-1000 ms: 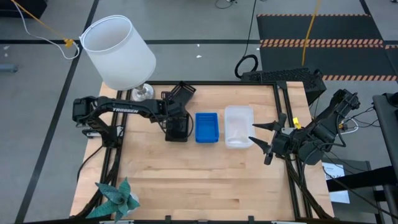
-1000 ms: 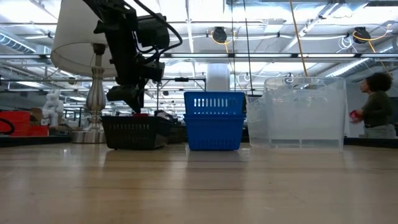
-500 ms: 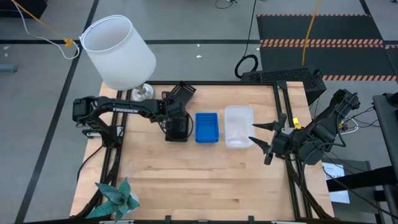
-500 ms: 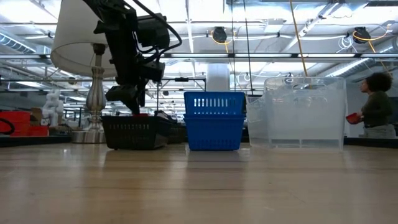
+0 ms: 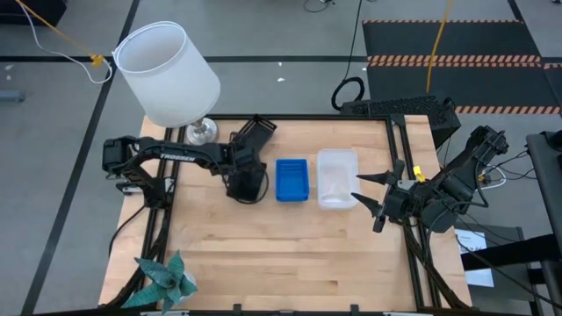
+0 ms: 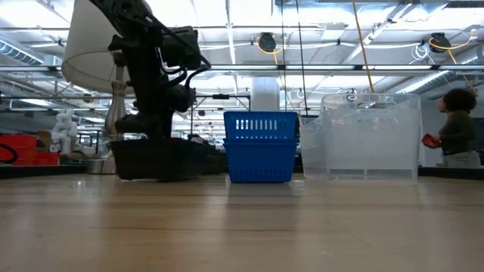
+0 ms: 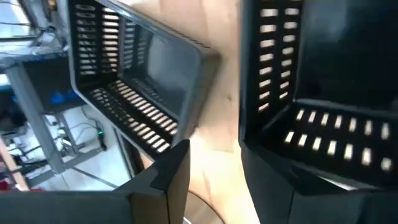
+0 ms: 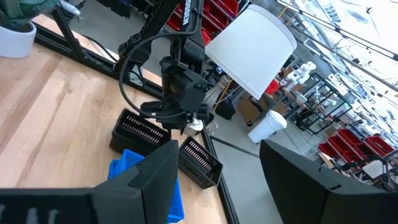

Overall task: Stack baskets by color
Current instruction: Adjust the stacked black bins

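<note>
High view: black baskets (image 5: 247,183), blue stack (image 5: 291,179), clear stack (image 5: 337,178).

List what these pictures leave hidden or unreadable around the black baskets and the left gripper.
- High view: the left gripper covers the black baskets; their count is hidden.
- Low view: whether the fingers grip a black basket is lost in dark shapes.
- Left wrist view: two black baskets are cut by the edges.
- Right gripper: idle, open, off right.
</note>
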